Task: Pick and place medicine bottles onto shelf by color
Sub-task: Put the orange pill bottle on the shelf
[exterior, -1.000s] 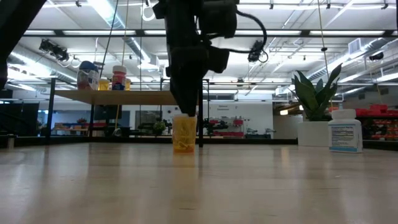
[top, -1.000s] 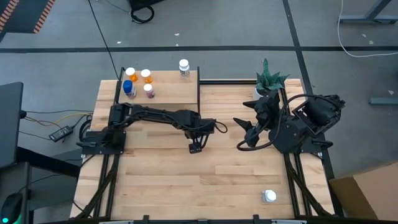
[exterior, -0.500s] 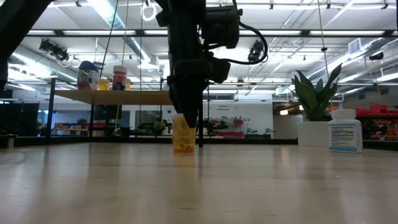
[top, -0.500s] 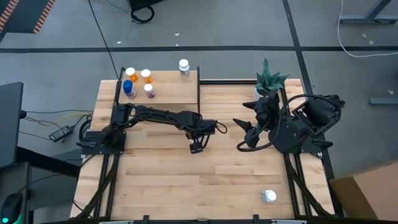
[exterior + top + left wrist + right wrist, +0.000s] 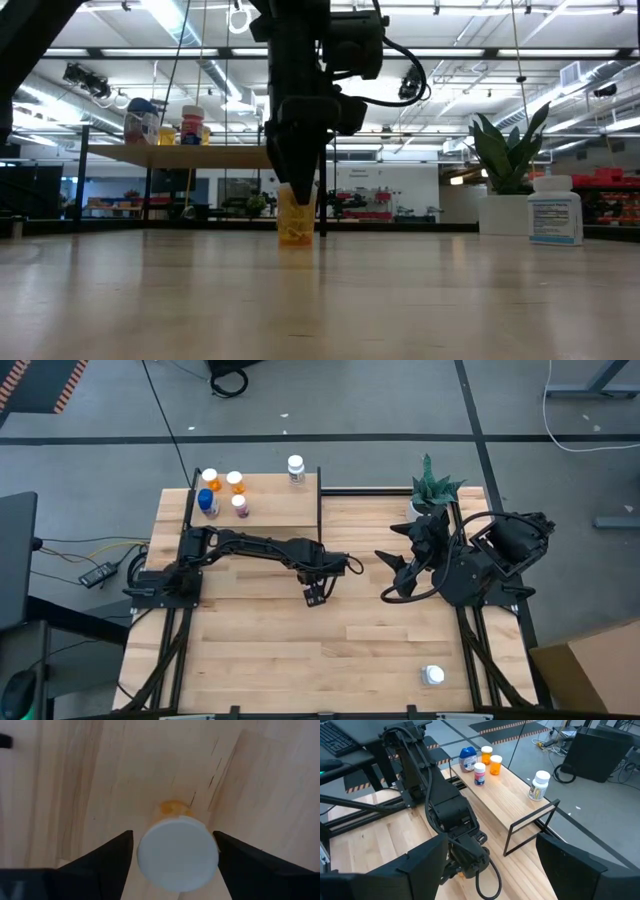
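The left claw (image 5: 175, 857) hung straight down over an orange bottle (image 5: 295, 216) standing mid-worktop (image 5: 300, 650), fingers (image 5: 107, 857) spread either side of its white cap, seemingly not yet touching. The right claw (image 5: 392, 572), open, waited near the plant (image 5: 433, 488). Five bottles stood on the shelf (image 5: 270, 510).

A pale plank surface (image 5: 330, 650) fills the middle of the high view, just below the left arm's fingers (image 5: 316, 598). A white pot with a green spiky plant (image 5: 432, 490) stands at the far edge, just beyond the right arm's fingers (image 5: 392, 576). Grey floor (image 5: 400, 420) surrounds the surface, crossed by dark lines and cables. A cardboard box (image 5: 590, 670) sits at the near right corner. Behind, the low view shows ceiling lights (image 5: 170, 20).
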You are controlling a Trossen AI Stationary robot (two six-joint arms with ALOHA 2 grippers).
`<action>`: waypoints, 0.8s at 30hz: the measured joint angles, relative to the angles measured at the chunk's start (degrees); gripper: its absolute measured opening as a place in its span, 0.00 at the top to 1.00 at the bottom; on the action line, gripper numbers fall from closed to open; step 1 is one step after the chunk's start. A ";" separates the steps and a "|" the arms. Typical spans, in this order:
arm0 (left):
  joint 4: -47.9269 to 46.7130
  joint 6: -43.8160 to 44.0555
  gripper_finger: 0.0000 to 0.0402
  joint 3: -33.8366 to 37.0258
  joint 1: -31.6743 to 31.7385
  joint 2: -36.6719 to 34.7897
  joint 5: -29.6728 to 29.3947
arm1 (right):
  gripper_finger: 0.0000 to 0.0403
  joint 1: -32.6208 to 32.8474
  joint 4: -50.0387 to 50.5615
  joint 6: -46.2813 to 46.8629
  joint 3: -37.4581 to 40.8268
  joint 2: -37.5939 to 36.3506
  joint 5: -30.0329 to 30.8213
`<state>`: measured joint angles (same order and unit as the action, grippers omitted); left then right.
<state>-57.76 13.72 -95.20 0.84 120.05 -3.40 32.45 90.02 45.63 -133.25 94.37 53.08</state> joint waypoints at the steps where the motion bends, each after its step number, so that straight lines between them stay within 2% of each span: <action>1: -0.02 0.29 0.31 0.00 0.00 0.00 0.00 | 0.23 0.00 0.00 0.00 0.00 0.00 0.00; 9: 0.09 0.37 0.34 0.00 0.00 0.00 0.00 | 0.23 0.00 0.00 0.00 0.00 0.00 0.00; 17: -0.06 0.92 0.43 0.00 0.00 -0.08 0.11 | 0.23 0.00 0.00 -0.02 0.00 0.00 0.00; 24: -5.56 0.90 0.43 -2.24 0.00 -0.70 0.22 | 0.23 0.00 0.00 -0.22 0.00 0.00 0.00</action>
<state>-63.32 14.61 -97.44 0.84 119.35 -3.18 32.45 90.02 45.40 -133.26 94.37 53.08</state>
